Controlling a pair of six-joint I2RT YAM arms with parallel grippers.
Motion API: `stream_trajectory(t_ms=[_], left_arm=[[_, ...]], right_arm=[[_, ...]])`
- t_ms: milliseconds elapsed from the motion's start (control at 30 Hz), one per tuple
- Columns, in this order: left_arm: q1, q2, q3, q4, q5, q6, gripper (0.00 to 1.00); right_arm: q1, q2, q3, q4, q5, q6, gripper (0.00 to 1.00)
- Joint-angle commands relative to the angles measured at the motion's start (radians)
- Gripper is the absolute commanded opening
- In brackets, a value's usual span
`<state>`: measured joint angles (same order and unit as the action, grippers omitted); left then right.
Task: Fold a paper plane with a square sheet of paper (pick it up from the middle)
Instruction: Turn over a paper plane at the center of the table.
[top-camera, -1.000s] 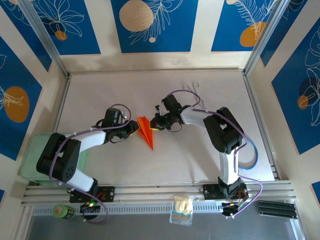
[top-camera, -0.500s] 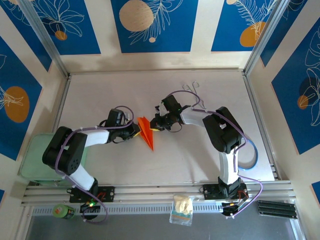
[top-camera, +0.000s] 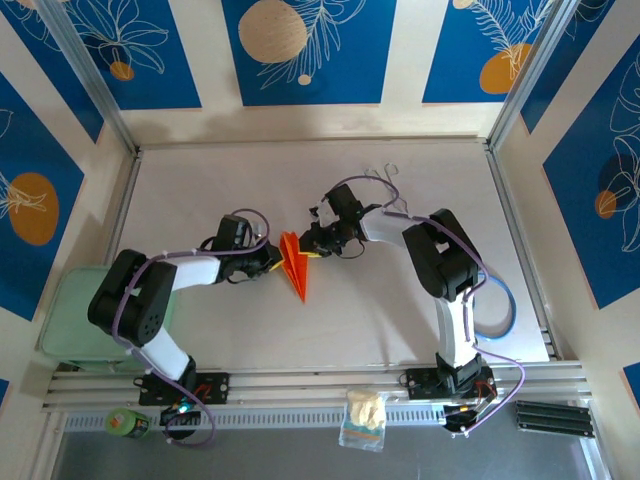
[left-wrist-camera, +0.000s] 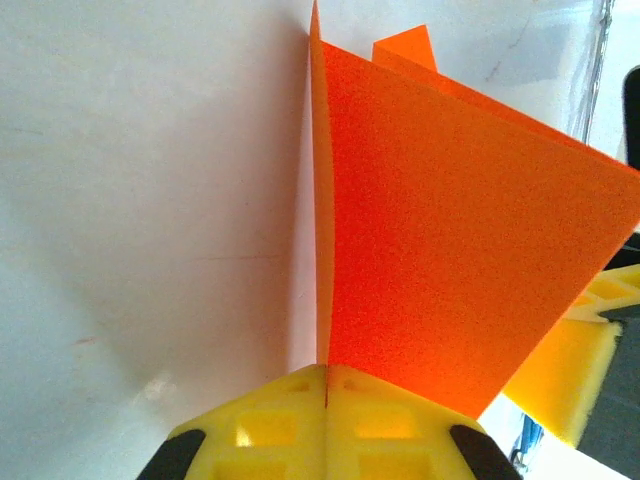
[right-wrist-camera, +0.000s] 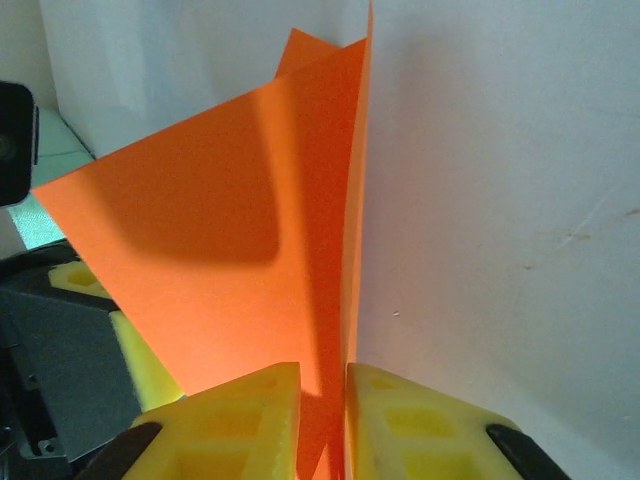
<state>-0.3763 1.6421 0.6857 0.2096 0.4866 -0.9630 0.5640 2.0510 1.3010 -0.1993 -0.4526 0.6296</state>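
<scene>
**Orange plane caught between two grippers**

From above, the paper plane (top-camera: 294, 265) sits mid-surface (top-camera: 400, 320). Its long axis runs far to near, with the narrow tip toward the arm bases. The left gripper (top-camera: 272, 262) meets it from the left and the right gripper (top-camera: 313, 247) from the right. Both are touching it, and neither is clearly nearer.

In the left wrist view, the left gripper (left-wrist-camera: 325, 378) is pressed together on the paper plane (left-wrist-camera: 450, 250), which rises straight ahead and flares rightward.

In the right wrist view, the right gripper (right-wrist-camera: 322, 378) has its jaws slightly apart with the paper plane (right-wrist-camera: 220, 240) between them. I cannot tell whether they bite. I'd judge the left grip is the one that matters for the next move.
</scene>
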Motion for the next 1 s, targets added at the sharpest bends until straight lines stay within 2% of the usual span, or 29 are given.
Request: stream_trajectory(t_ms=[0, 200, 300, 533, 867, 967], left_arm=[[-0.006, 0.016, 0.033, 0.0, 0.026, 0.027, 0.0], [-0.004, -0.008, 0.034, -0.025, 0.002, 0.034, 0.0], [-0.003, -0.039, 0.022, -0.04, -0.034, 0.033, 0.0], [-0.001, -0.075, -0.013, -0.056, -0.094, 0.014, 0.0], [-0.001, -0.046, -0.027, -0.069, -0.116, -0.011, 0.0], [-0.001, -0.036, -0.011, -0.085, -0.11, 0.003, 0.04]], right_arm=[[-0.002, 0.024, 0.026, -0.052, -0.039, -0.033, 0.19], [-0.006, 0.0, 0.02, -0.071, 0.017, -0.039, 0.05], [-0.016, -0.036, -0.012, -0.049, 0.048, -0.022, 0.02], [-0.042, -0.093, -0.093, 0.013, 0.077, 0.021, 0.02], [-0.035, -0.077, -0.134, 0.06, 0.096, 0.073, 0.02], [-0.028, -0.064, -0.131, 0.058, 0.091, 0.074, 0.02]])
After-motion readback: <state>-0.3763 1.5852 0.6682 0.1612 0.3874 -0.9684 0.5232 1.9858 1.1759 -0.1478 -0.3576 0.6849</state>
